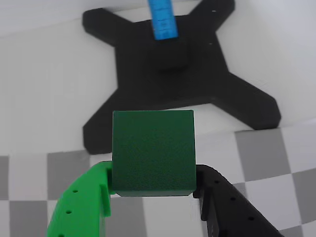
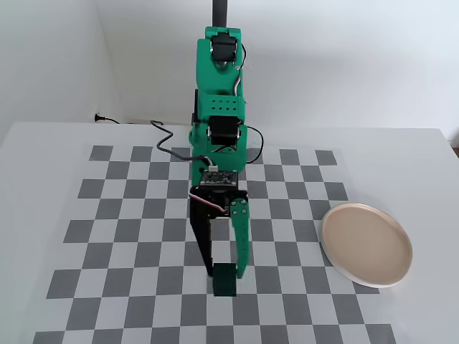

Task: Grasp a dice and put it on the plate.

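In the middle of the wrist view, the dice [image 1: 152,152] is sitting between my jaws, which are pinching it from both sides. I am seeing the plate [image 2: 367,245] well apart, to the right in the fixed view, beyond the gripper [image 2: 224,276].

Appeared to be a hobby robotics bench in a plain room: white tabletop [image 2: 43,150] against bare white walls [image 2: 344,57], printed grey-and-white checkerboard mat [image 2: 129,236], black cross-shaped stand base [image 1: 148,64], black cable [image 2: 163,136] trailing from a 3D-printed green arm [image 2: 221,107].
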Controlling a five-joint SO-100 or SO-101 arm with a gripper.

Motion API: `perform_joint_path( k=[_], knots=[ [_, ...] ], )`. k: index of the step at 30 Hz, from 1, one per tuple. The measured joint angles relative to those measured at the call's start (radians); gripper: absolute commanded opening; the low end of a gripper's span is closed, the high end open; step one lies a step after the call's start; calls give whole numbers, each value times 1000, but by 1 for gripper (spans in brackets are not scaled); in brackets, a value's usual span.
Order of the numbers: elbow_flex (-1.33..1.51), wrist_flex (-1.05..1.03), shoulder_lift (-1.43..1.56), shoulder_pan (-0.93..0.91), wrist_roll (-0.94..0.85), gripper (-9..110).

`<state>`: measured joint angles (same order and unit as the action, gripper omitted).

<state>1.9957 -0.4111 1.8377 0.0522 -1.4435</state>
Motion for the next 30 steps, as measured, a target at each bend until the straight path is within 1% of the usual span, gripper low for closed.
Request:
perform_joint_path(
  k=[10,14,24,30],
  knots=[
    [91,15,80,212,0,-5],
    [118,55,80,299,0,-5],
    [118,69,77,480,-15,-5],
    [118,89,8,583,-29,-5]
  ],
)
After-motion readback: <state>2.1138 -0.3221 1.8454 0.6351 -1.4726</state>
